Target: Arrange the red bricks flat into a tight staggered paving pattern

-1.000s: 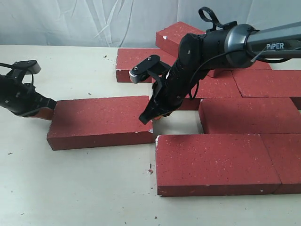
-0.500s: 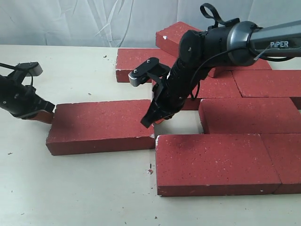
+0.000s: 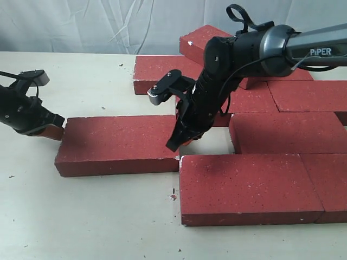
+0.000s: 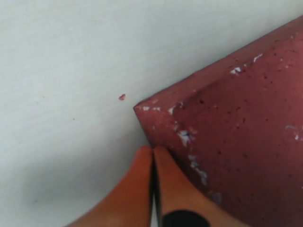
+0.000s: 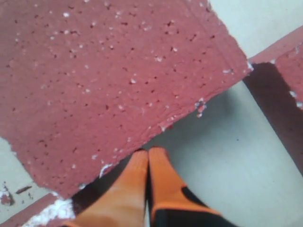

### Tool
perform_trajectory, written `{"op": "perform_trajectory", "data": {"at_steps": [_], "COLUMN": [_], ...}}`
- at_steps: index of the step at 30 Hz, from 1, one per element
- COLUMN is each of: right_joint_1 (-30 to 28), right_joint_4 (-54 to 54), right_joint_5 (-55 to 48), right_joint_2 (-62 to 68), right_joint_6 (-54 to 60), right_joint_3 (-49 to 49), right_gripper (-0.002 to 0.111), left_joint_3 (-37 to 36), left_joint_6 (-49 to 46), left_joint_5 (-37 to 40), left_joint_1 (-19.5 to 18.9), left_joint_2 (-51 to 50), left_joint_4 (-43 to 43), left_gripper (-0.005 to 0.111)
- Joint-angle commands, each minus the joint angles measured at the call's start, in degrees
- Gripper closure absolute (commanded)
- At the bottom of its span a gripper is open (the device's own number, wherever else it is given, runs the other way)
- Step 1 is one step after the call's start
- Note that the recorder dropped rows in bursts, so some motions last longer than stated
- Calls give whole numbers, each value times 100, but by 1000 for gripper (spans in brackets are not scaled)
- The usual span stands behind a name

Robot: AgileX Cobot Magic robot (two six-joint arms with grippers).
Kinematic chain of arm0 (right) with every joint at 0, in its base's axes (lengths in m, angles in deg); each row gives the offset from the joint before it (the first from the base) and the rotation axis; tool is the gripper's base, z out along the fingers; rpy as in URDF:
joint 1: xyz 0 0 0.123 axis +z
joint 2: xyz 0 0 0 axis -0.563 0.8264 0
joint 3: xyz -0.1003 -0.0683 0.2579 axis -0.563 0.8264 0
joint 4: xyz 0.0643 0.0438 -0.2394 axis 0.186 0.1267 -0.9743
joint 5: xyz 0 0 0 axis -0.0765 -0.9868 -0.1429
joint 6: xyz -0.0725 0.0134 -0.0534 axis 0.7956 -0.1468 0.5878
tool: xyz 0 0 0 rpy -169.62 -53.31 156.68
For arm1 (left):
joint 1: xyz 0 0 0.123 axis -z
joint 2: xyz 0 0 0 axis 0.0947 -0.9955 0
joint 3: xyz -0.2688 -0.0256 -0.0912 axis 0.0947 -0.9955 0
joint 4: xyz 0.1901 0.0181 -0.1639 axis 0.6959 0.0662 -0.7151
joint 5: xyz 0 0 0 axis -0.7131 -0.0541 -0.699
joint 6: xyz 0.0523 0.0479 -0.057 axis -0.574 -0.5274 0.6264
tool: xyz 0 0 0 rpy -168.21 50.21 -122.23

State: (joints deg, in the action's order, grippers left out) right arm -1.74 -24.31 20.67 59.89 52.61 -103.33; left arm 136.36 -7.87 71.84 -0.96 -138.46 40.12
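Several red bricks lie flat on the pale table. One loose brick (image 3: 116, 143) sits left of the laid group, its right end close to the front brick (image 3: 244, 187). My left gripper (image 3: 52, 130) is shut, fingertips against the loose brick's left end; the left wrist view shows my left gripper (image 4: 153, 150) touching the brick (image 4: 227, 132) just below its chipped corner. My right gripper (image 3: 180, 142) is shut and empty, at the middle of the loose brick's right end. In the right wrist view my right gripper (image 5: 148, 152) meets that brick's (image 5: 109, 80) edge.
A bare gap of table (image 3: 209, 142) lies between the loose brick and the middle-right brick (image 3: 287, 132). More bricks fill the back rows (image 3: 162, 67), one resting tilted on top (image 3: 203, 43). Small crumbs (image 3: 173, 196) lie in front.
The loose brick has slid slightly right toward the laid group. My left gripper followed it right; my right gripper shifted slightly along the brick's right end.
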Motion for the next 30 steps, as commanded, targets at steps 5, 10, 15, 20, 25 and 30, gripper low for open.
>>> {"op": "perform_trajectory", "data": {"at_steps": [5, 10, 15, 20, 25, 30], "right_joint_1": [9, 32, 375, 866, 1159, 1145], "right_joint_4": [-513, -10, 1053, 1064, 185, -98], "right_joint_5": [-121, -384, -1222, -1184, -1034, -597], "right_joint_2": [-398, -714, -682, -345, -47, -1], "right_joint_6": [-436, -638, 1152, 1724, 1694, 1472], "right_joint_3": [-30, -30, 5, 5, -21, -21], "right_gripper": [109, 109, 109, 109, 109, 109], "left_joint_3": [19, 19, 19, 19, 19, 19], "left_joint_6": [-103, -112, -112, -112, -112, -139], "left_joint_5": [19, -314, -373, -373, -318, -175], "left_joint_1": [24, 24, 24, 24, 24, 24], "left_joint_2": [2, 2, 2, 2, 2, -8], "left_joint_4": [-186, -210, -188, -188, -188, -188], "left_gripper": [107, 107, 107, 107, 107, 107]}}
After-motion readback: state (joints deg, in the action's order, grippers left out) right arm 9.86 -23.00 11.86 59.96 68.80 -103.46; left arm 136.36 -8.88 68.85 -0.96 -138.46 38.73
